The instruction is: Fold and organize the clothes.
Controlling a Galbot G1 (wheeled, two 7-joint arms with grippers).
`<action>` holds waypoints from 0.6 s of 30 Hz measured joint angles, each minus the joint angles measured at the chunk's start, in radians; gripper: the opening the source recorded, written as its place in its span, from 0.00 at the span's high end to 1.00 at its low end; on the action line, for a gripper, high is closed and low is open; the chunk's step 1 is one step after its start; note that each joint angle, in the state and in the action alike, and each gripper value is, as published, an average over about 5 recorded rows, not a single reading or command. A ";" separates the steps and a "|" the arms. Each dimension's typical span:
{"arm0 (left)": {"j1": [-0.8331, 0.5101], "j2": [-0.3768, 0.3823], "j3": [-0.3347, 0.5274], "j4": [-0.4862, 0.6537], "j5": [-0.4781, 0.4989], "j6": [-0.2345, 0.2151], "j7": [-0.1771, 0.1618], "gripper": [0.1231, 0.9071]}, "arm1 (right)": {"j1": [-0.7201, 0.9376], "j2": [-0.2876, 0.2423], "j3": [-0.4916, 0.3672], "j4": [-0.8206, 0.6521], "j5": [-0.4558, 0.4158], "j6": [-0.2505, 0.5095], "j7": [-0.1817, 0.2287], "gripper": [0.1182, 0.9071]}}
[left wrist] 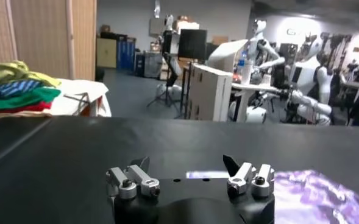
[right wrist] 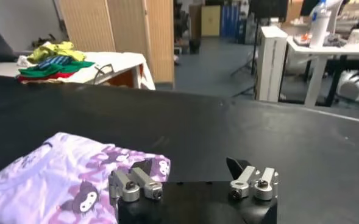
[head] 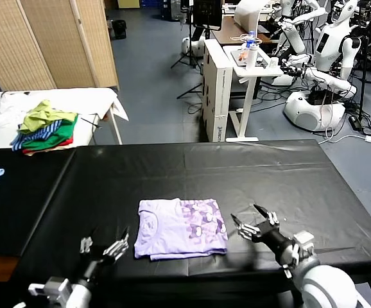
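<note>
black table (head: 172,170) w/ folded lavender t-shirt (head: 180,229) near front edge. left gripper (head: 104,248) & right gripper (head: 255,224) flank it, both open, holding nothing.

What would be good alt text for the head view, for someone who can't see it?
A pale lavender T-shirt with a purple printed graphic lies folded into a rectangle on a black-covered table. The open left gripper and open right gripper flank it, apart from it. A green, striped and red clothes pile sits on a white table behind.
</note>
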State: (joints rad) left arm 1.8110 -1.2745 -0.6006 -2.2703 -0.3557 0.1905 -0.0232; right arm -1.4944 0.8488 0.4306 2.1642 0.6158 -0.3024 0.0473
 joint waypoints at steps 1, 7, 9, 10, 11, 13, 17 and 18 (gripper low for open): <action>0.013 0.001 -0.005 -0.002 0.001 -0.001 0.000 0.00 | -0.022 0.003 0.010 0.003 -0.015 0.022 -0.005 0.00; 0.084 0.002 -0.032 -0.020 0.000 -0.018 -0.002 0.00 | -0.158 0.024 0.075 0.022 -0.096 0.136 -0.021 0.00; 0.108 0.003 -0.043 -0.028 -0.001 -0.029 -0.003 0.00 | -0.203 0.034 0.099 0.029 -0.120 0.172 -0.022 0.00; 0.121 0.003 -0.047 -0.032 -0.002 -0.033 -0.003 0.00 | -0.223 0.039 0.109 0.032 -0.132 0.189 -0.021 0.00; 0.132 0.003 -0.052 -0.036 -0.002 -0.034 -0.005 0.00 | -0.243 0.044 0.118 0.035 -0.144 0.205 -0.020 0.00; 0.153 0.003 -0.060 -0.045 -0.002 -0.033 -0.007 0.00 | -0.280 0.056 0.134 0.041 -0.166 0.232 -0.017 0.00; 0.177 0.000 -0.077 -0.053 0.001 -0.025 -0.011 0.00 | -0.343 0.085 0.148 0.044 -0.212 0.271 -0.006 0.00; 0.182 -0.002 -0.081 -0.053 0.002 -0.024 -0.011 0.00 | -0.356 0.092 0.147 0.043 -0.223 0.279 -0.001 0.00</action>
State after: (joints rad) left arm 1.9926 -1.2765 -0.6818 -2.3230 -0.3540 0.1668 -0.0344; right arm -1.8505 0.9412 0.5781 2.2072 0.3929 -0.0234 0.0460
